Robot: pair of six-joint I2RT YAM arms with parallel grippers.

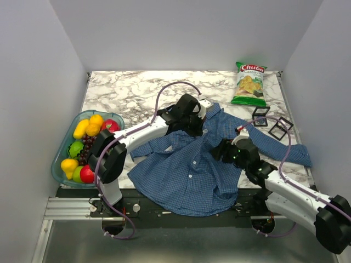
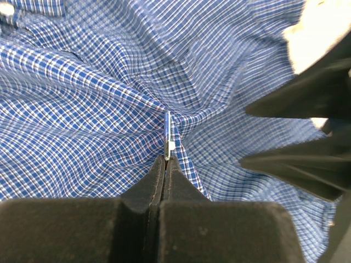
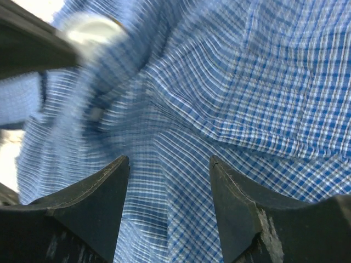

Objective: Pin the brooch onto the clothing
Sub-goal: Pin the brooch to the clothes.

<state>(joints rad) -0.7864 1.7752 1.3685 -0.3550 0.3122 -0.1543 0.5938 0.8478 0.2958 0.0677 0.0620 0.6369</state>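
Note:
The clothing (image 1: 186, 175), a blue checked shirt, lies spread across the table's front middle. My left gripper (image 1: 193, 127) is raised above its upper chest. In the left wrist view this gripper (image 2: 166, 160) is shut on a thin blue-and-silver sliver (image 2: 168, 131), apparently the brooch seen edge-on. Its far end meets the shirt (image 2: 82, 98), where the creases run together. My right gripper (image 1: 221, 149) hovers just right of that spot. It (image 3: 169, 159) is open over the shirt (image 3: 263, 82) with nothing between its fingers. Its dark fingers (image 2: 285, 104) show in the left wrist view.
A bowl (image 1: 59, 164) of toy fruit stands at the left edge. A green chips bag (image 1: 249, 83) lies at the back right. Two black wire frames (image 1: 261, 116) (image 1: 281, 127) stand beside the shirt's right sleeve. The marble table (image 1: 126, 93) has white walls round it.

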